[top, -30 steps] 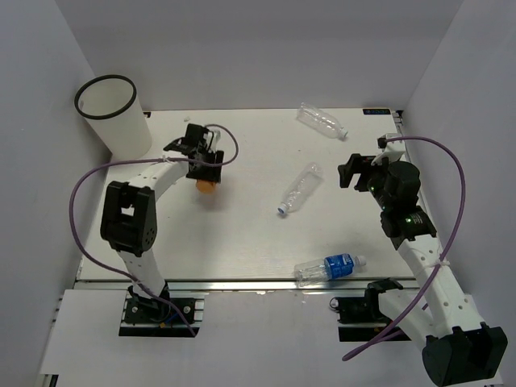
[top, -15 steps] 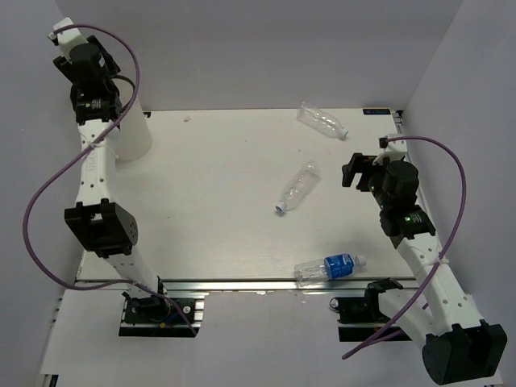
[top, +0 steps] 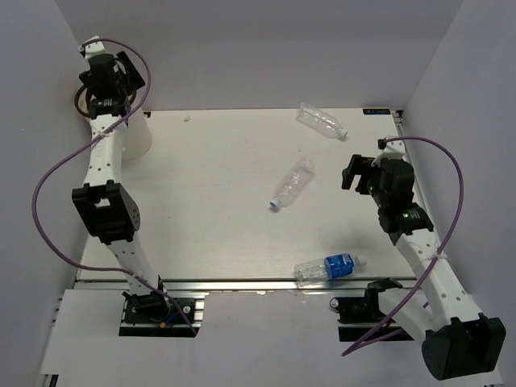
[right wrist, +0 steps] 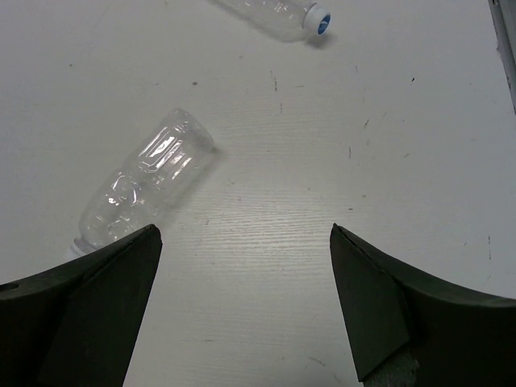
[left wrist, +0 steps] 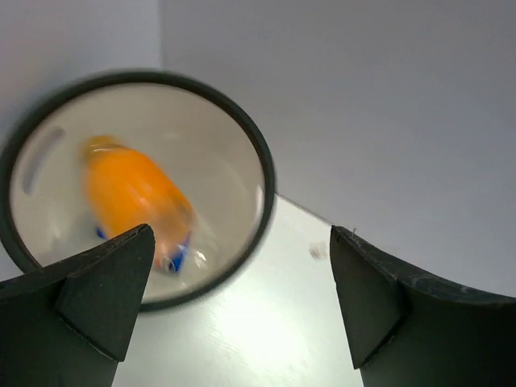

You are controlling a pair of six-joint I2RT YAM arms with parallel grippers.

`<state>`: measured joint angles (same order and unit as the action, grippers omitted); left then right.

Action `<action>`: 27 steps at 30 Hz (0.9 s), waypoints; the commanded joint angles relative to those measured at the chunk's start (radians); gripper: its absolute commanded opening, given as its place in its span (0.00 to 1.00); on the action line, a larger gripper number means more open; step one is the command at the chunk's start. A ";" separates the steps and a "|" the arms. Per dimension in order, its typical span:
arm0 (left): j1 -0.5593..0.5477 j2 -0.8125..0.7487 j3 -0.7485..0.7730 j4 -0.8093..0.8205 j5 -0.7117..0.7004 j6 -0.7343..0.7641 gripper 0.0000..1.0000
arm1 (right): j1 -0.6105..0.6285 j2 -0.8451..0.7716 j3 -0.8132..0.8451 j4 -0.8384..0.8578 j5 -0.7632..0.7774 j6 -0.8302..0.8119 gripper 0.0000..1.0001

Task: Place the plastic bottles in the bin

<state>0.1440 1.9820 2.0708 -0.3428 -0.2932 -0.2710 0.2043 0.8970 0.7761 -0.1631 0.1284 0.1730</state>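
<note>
The bin (left wrist: 265, 179), at the far-left corner of the table (top: 201, 210), holds the blurred orange bottle (left wrist: 133, 189), with your left gripper (left wrist: 242, 242) gaping empty above it. Your right gripper (right wrist: 244, 234), jaws apart, hovers beside the first clear bottle (right wrist: 145, 189). The second clear bottle (top: 321, 120) lies at the back, and the blue-labelled bottle (top: 329, 268), print unreadable, near the front.

You see a white matt desk (right wrist: 339, 161) with faint grain and small dark scuffs. The clear bottle (right wrist: 145, 189) is thin, glossy, ribbed plastic. Your right hand (right wrist: 243, 234) has matt black plastic fingers (right wrist: 89, 322). The bin (left wrist: 264, 173) looks smooth and white inside, with a dark rim.
</note>
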 commanded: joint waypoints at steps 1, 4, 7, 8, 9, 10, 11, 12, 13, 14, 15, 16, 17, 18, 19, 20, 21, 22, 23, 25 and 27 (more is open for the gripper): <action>-0.036 -0.205 -0.089 0.019 0.254 -0.034 0.98 | 0.001 0.019 0.041 0.008 0.043 0.048 0.89; -0.117 -0.281 -0.185 -0.015 0.276 0.028 0.98 | 0.000 0.037 0.060 -0.019 0.082 0.069 0.89; -0.242 -0.345 -0.277 -0.044 0.290 0.105 0.98 | 0.001 0.071 0.103 -0.096 0.069 0.059 0.89; -0.268 -0.369 -0.302 -0.047 0.343 0.137 0.98 | 0.001 0.094 0.115 -0.120 0.080 0.074 0.89; -0.291 -0.377 -0.346 -0.054 0.405 0.144 0.98 | 0.001 0.103 0.129 -0.139 0.092 0.085 0.89; -0.347 -0.382 -0.365 -0.056 0.432 0.147 0.98 | 0.001 0.108 0.129 -0.156 0.129 0.097 0.89; -0.377 -0.384 -0.382 -0.059 0.463 0.157 0.98 | 0.000 0.114 0.126 -0.158 0.152 0.127 0.89; -0.406 -0.379 -0.403 -0.050 0.494 0.156 0.98 | 0.001 0.112 0.123 -0.158 0.177 0.146 0.89; -0.470 -0.373 -0.435 -0.048 0.540 0.159 0.98 | 0.001 0.114 0.123 -0.161 0.225 0.166 0.89; -0.504 -0.362 -0.446 -0.053 0.560 0.180 0.98 | 0.001 0.114 0.126 -0.171 0.244 0.199 0.89; -0.539 -0.342 -0.457 -0.048 0.566 0.184 0.98 | 0.000 0.114 0.129 -0.177 0.258 0.210 0.89; -0.608 -0.330 -0.474 -0.044 0.546 0.185 0.98 | -0.002 0.114 0.132 -0.179 0.270 0.220 0.89; -0.642 -0.316 -0.482 -0.024 0.539 0.179 0.98 | 0.000 0.115 0.134 -0.184 0.275 0.227 0.89; -0.691 -0.302 -0.489 -0.015 0.545 0.174 0.98 | 0.000 0.117 0.135 -0.185 0.281 0.243 0.89; -0.708 -0.273 -0.494 -0.010 0.574 0.171 0.98 | -0.003 0.120 0.134 -0.185 0.274 0.246 0.89; -0.724 -0.258 -0.498 0.005 0.589 0.150 0.98 | -0.003 0.125 0.134 -0.179 0.260 0.246 0.89; -0.741 -0.246 -0.503 0.014 0.600 0.132 0.98 | -0.006 0.131 0.135 -0.177 0.240 0.246 0.89; -0.748 -0.220 -0.508 0.022 0.617 0.106 0.98 | -0.005 0.143 0.138 -0.177 0.203 0.244 0.89; -0.756 -0.206 -0.508 0.031 0.620 0.101 0.98 | -0.005 0.149 0.140 -0.181 0.189 0.243 0.89; -0.796 -0.149 -0.491 0.013 0.570 0.110 0.98 | -0.006 0.161 0.147 -0.188 0.180 0.247 0.89; -0.846 -0.094 -0.460 -0.021 0.549 0.119 0.98 | -0.006 0.161 0.147 -0.194 0.188 0.247 0.89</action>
<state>-0.6632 1.8591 1.5650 -0.3527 0.2726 -0.1478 0.2031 1.0580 0.8753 -0.3519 0.3222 0.4000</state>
